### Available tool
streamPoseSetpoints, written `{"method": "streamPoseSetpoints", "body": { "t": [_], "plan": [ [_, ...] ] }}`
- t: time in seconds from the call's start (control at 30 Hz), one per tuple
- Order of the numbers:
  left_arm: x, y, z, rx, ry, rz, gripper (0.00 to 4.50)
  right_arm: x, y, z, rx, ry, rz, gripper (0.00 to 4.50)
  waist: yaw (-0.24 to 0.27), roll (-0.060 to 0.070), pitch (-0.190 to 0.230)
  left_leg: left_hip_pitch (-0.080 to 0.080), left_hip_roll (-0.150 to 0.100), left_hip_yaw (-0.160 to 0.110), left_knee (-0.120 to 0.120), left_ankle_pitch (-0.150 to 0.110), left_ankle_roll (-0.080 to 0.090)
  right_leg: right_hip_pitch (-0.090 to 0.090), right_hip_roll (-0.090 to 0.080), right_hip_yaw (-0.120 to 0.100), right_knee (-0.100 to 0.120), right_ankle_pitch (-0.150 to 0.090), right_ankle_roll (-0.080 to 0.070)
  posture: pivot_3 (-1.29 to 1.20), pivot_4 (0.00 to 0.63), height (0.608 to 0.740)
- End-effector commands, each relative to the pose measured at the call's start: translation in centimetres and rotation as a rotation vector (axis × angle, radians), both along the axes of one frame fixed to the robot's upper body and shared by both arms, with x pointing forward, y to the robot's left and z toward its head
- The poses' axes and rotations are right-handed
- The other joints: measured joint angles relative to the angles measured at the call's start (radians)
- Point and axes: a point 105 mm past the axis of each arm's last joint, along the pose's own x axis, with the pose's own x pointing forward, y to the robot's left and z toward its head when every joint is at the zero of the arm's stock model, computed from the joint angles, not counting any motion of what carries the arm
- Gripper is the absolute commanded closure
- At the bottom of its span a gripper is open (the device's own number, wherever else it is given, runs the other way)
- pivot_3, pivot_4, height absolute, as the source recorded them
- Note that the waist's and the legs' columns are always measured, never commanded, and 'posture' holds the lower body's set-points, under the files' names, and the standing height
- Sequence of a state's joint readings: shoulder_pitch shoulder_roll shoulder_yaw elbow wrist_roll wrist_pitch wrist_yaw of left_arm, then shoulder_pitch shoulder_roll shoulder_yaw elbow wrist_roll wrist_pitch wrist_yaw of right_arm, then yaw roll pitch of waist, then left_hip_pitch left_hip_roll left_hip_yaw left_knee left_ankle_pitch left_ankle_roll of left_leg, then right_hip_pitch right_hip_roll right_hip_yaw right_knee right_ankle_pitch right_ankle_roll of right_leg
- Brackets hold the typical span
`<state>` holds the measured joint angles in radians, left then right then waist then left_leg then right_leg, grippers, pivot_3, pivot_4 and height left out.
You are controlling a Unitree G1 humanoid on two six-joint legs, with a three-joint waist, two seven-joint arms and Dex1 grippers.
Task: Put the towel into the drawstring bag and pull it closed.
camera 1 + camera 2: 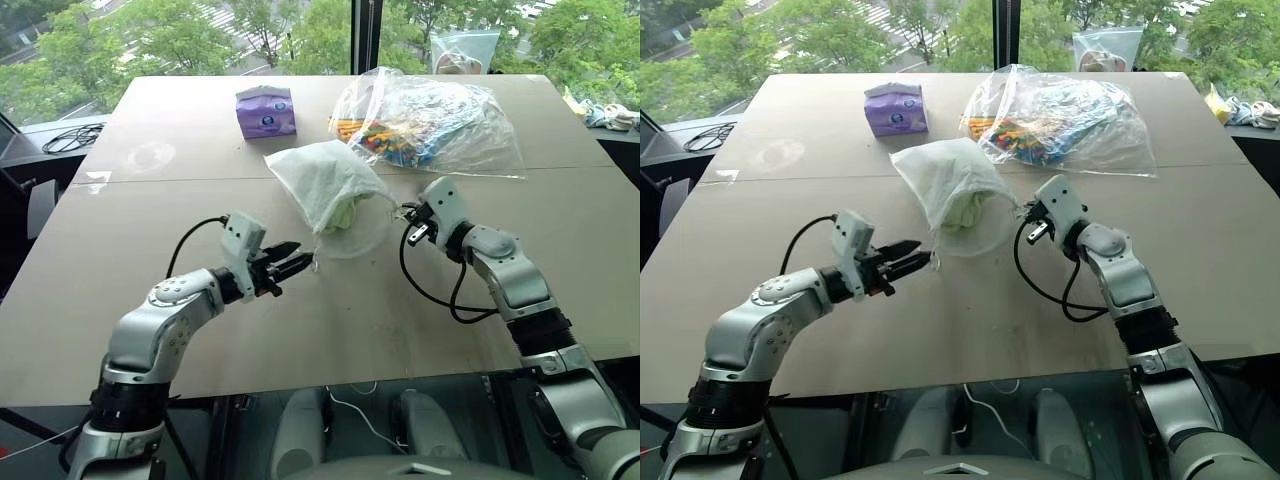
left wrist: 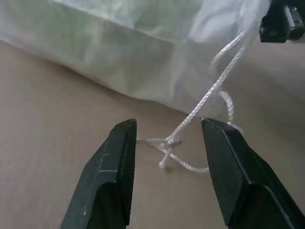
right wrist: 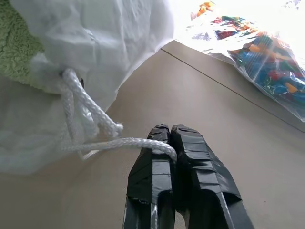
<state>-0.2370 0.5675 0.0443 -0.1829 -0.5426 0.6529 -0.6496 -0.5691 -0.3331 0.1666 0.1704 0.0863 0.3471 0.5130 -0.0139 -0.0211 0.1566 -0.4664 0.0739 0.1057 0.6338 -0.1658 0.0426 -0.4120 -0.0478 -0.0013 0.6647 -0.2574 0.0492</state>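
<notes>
Drawstring bag (image 1: 325, 185) lying on the table (image 1: 150, 300) between the two arms, mouth turned toward the robot, closed end pointing away toward the purple tissue pack (image 1: 265, 110). Towel (image 1: 345, 213) already inside, showing pale green through the thin white fabric near the mouth. Mouth not yet drawn shut, judging by the wide slack rim. Right gripper (image 3: 167, 138) closed on a loop of the right cord (image 3: 119, 142), which runs straight back to the gathered hem of the bag. Left gripper (image 2: 167, 143) parted and holding nothing, fingers (image 2: 114, 167) straddling the knotted end of the left cord (image 2: 200, 105) where it rests on the table. Key relation for the coming move: knot just ahead of and between the left fingertips, cord leading up and away from there to the bag's near left corner, so roughly in line with the gripper's own pointing direction; left arm clearly the nearer one to this end. Likely next step a closing of the left fingers on the knot, then an outward pull on both cords. Big clear bag of coloured items (image 1: 430, 120) behind the right arm, close to the drawstring bag's far end. No brand, label or writing legible on the tissue pack or elsewhere.
</notes>
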Motion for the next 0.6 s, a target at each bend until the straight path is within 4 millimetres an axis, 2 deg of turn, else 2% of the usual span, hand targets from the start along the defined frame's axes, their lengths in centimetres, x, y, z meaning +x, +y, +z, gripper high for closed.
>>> {"method": "streamPoseSetpoints", "body": {
  "t": [0.03, 0.17, 0.37, 0.4, 0.43, 0.53, 0.6],
  "plan": [
    [1.3, -0.6, 0.9, 0.011, -0.077, -0.003, 2.33, 0.2, -0.5, 1.9, 0.018, -0.062, -0.017, 4.5, 0.0, 0.0, 0.0, 0.0, 0.0, 0.0, 0.0, 0.0, 0.0, 0.0, 0.0, 0.0, 0.0, 0.0, 0.0, 0.0, 0.15, 0.74],
    [2.1, -1.0, 0.3, 0.049, -0.089, -0.025, 2.33, 0.2, -0.8, 1.8, 0.018, -0.063, -0.028, 4.5, -0.001, 0.0, 0.0, 0.0, 0.0, 0.001, 0.0, 0.0, 0.0, 0.0, 0.0, 0.001, 0.0, 0.0, 0.0, 0.0, 0.15, 0.74],
    [1.7, -1.4, -0.7, 0.082, -0.095, -0.078, 2.33, 0.3, -1.1, 1.9, 0.022, -0.068, -0.046, 4.5, -0.001, 0.0, 0.0, 0.0, 0.0, 0.003, 0.0, 0.0, 0.0, 0.0, 0.0, 0.0, 0.0, 0.0, 0.0, 0.0, 0.15, 0.74],
    [1.8, -1.3, -0.7, 0.082, -0.101, -0.074, 2.82, 0.3, -1.1, 1.9, 0.023, -0.068, -0.048, 4.5, -0.001, 0.0, 0.0, 0.0, 0.0, 0.003, 0.0, 0.0, 0.0, 0.0, 0.0, 0.0, 0.0, 0.0, 0.0, 0.0, 0.15, 0.74],
    [1.8, -1.3, -0.6, 0.081, -0.107, -0.069, 2.96, 0.3, -1.2, 1.9, 0.023, -0.067, -0.049, 4.5, -0.001, 0.0, 0.0, 0.0, 0.0, 0.003, 0.0, 0.0, 0.0, 0.0, 0.0, 0.001, 0.0, 0.0, 0.0, 0.0, 0.15, 0.74],
    [2.1, -1.2, -0.3, 0.069, -0.136, -0.046, 4.32, 0.3, -1.1, 1.7, 0.024, -0.066, -0.048, 4.5, 0.0, 0.0, 0.0, 0.0, 0.0, 0.003, 0.0, 0.0, 0.0, 0.0, 0.0, 0.0, 0.0, 0.0, 0.0, 0.0, 0.15, 0.74],
    [2.5, -1.0, 0.1, 0.051, -0.17, -0.007, 4.42, 0.3, -1.0, 1.7, 0.025, -0.065, -0.045, 4.5, 0.0, 0.0, 0.0, 0.0, 0.0, 0.003, 0.0, 0.0, 0.0, 0.0, 0.0, 0.001, 0.0, 0.0, 0.0, 0.0, 0.15, 0.74]
  ]
}}
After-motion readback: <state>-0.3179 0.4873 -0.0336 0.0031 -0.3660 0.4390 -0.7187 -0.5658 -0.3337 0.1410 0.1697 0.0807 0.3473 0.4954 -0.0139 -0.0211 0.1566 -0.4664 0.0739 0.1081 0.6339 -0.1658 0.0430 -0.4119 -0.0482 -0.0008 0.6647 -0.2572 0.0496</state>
